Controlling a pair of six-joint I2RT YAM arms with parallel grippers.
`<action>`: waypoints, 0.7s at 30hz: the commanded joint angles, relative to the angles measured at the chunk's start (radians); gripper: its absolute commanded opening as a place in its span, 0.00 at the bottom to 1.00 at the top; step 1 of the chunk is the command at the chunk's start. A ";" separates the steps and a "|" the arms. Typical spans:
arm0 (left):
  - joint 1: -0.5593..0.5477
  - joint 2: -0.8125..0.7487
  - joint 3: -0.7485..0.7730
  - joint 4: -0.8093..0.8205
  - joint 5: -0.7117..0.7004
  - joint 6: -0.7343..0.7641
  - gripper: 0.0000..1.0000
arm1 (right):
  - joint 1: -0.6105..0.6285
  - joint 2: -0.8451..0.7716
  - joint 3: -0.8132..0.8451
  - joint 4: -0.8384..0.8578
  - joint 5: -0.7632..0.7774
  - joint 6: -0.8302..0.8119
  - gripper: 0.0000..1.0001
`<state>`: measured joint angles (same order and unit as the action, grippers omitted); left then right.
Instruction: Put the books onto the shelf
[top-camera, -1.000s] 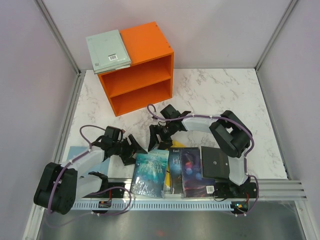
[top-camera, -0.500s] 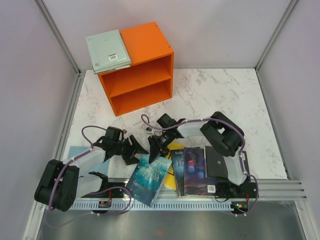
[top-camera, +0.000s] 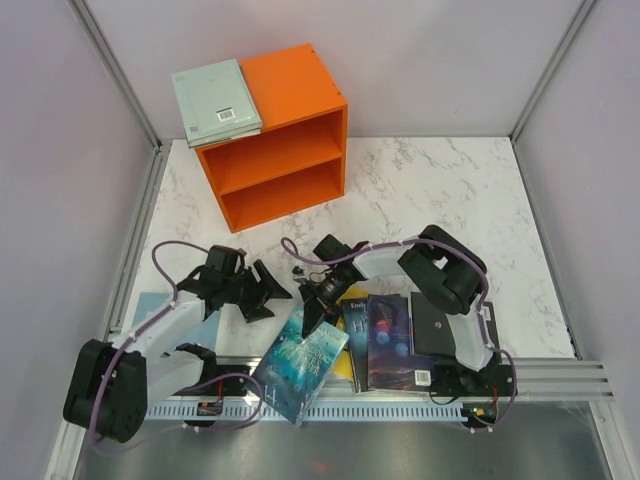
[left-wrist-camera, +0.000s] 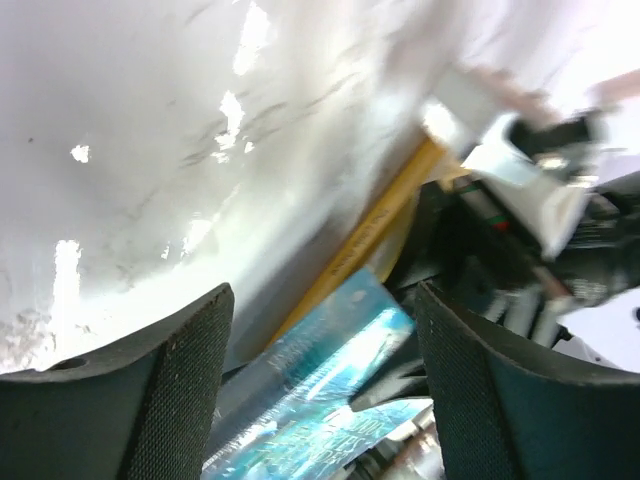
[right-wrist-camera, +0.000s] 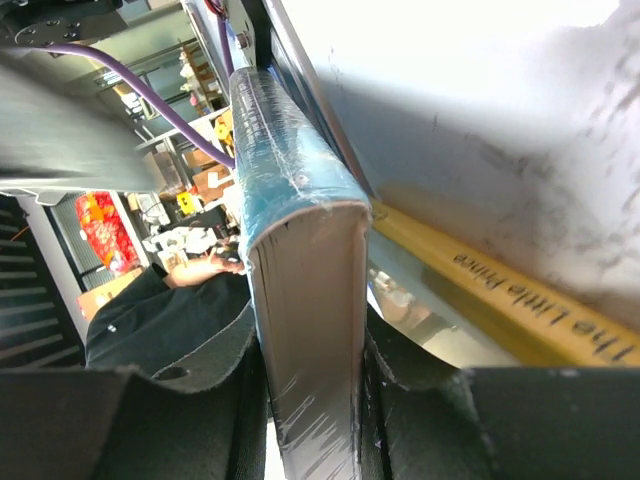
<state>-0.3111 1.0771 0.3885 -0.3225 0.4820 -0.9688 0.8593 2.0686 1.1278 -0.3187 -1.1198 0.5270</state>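
Over the last second the right gripper (top-camera: 312, 303) has closed on the teal book (top-camera: 300, 365), apparently tilting it up at the near table (top-camera: 430, 190) edge, well apart from the shelf (top-camera: 295, 90), so transfer can begin; the left gripper (top-camera: 268, 290) stands open.

Teal book (top-camera: 300, 365) now in right claw (top-camera: 318, 302)

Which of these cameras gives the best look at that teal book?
The top camera: it shows nearly the whole cover of the teal book. The right wrist camera sees only its page edge, clamped in the right pincer; the left wrist camera catches a blurry corner.
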 joint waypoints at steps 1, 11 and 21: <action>0.000 -0.071 0.125 -0.124 -0.098 0.116 0.77 | 0.005 -0.063 -0.028 -0.075 0.190 0.014 0.00; 0.001 -0.190 0.196 -0.055 0.033 0.346 0.82 | -0.066 -0.283 0.168 -0.099 0.009 0.074 0.00; 0.001 -0.278 0.147 0.128 0.363 0.387 0.83 | -0.128 -0.395 0.207 -0.085 -0.080 0.088 0.00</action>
<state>-0.3088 0.8185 0.5499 -0.2768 0.6888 -0.6373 0.7349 1.7500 1.2819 -0.4419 -1.0313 0.5755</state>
